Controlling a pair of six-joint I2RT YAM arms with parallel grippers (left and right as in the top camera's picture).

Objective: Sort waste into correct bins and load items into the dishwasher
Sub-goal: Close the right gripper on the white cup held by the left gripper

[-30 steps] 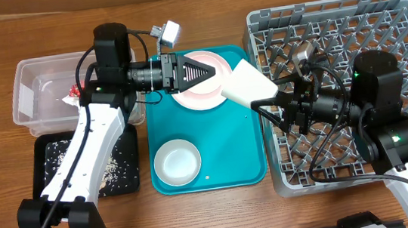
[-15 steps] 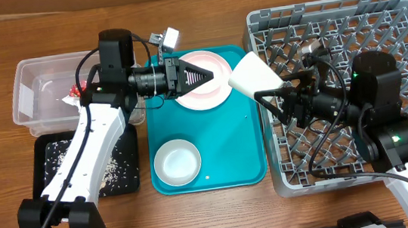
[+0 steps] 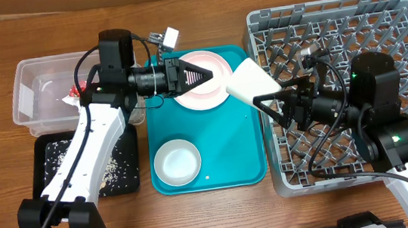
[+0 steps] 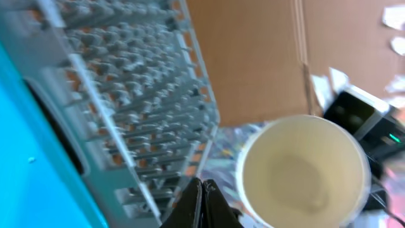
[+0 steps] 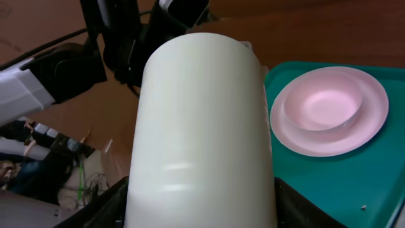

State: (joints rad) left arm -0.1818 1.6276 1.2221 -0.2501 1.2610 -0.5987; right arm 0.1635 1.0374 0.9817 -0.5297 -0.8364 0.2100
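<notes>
The right gripper (image 3: pixel 272 101) clamps a smooth, tapered white cup (image 3: pixel 248 83), tilted over the edge between teal tray (image 3: pixel 245 147) and lattice-sided grey rack (image 3: pixel 406 9). The left gripper (image 3: pixel 206 73), pinched closed and empty, hovers over the round pink plate (image 3: pixel 204 96).

Looks like a robotics lab — wooden table (image 3: pixel 222 218), tangled cables (image 5: pixel 79 183) on the floor beyond.

white links (image 3: pixel 90 152), black joints (image 3: pixel 115 47), cables (image 3: pixel 310 165), seemingly green lights (image 3: pixel 396 138)
</notes>
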